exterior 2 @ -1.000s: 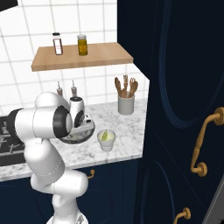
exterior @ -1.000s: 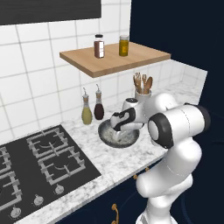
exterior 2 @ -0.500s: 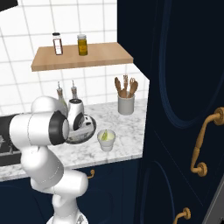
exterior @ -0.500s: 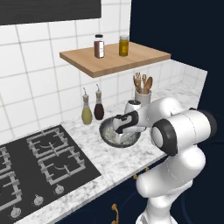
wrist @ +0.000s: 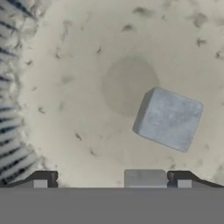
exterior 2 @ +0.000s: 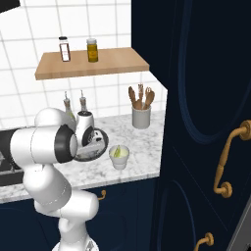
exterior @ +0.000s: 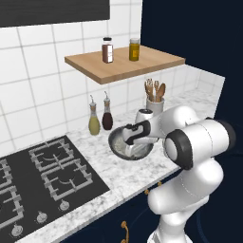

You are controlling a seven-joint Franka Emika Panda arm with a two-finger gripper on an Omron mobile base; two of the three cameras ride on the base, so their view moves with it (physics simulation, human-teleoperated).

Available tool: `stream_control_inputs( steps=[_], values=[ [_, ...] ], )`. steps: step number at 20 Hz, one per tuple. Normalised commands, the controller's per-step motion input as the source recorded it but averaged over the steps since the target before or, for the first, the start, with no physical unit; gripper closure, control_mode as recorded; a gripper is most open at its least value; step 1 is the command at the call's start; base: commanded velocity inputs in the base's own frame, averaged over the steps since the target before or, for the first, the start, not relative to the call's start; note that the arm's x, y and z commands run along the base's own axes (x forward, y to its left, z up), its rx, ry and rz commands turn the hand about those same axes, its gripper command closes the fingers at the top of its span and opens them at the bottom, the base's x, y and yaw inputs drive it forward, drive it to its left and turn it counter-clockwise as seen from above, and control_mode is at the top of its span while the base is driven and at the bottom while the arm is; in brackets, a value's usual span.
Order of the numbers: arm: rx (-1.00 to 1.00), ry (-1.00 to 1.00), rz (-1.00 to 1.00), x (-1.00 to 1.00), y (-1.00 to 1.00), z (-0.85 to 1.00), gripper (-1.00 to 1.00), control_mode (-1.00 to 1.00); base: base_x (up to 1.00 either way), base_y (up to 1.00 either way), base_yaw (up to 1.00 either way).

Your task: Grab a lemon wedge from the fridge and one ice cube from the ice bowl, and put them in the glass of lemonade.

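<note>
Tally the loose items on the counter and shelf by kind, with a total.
Shelf jars: 2
Oil bottles: 2
Utensil holder: 1
Ice bowl: 1
Ice cubes: 2
Glass of lemonade: 1
Total: 9

End effector (wrist: 112, 178) lowered deeper into ice bowl (exterior: 115, 140); arm elbow swung lower, forward.

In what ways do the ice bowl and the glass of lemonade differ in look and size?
The ice bowl is wide, shallow and dark grey outside; the glass of lemonade is small, narrower and whitish. The ice bowl has a pale speckled inside with grey ice cubes; the glass holds yellow-green liquid. The claw reaches into the bowl, not the glass. Both stand on the marble counter.
</note>
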Motion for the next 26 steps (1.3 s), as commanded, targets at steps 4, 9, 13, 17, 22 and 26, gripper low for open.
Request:
stream_control_inputs(
  steps=[4, 9, 13, 17, 22, 26],
  values=[
    [0.00, 0.01, 0.00, 0.00, 0.00, 0.00, 1.00, -1.00, 0.00, 0.00, 0.00],
    [0.00, 0.00, 0.00, 0.00, 0.00, 0.00, 1.00, -1.00, 0.00, 0.00, 0.00],
    [0.00, 0.00, 0.00, 0.00, 0.00, 0.00, 1.00, -1.00, 0.00, 0.00, 0.00],
    [0.01, 0.00, 0.00, 0.00, -0.02, 0.14, 1.00, -1.00, 0.00, 0.00, 0.00],
    [0.07, 0.00, 0.00, 0.01, -0.03, 0.58, 1.00, -1.00, 0.00, 0.00, 0.00],
    [0.06, 0.00, 0.00, 0.03, -0.07, 0.52, 1.00, -1.00, 0.00, 0.00, 0.00]
  ],
)
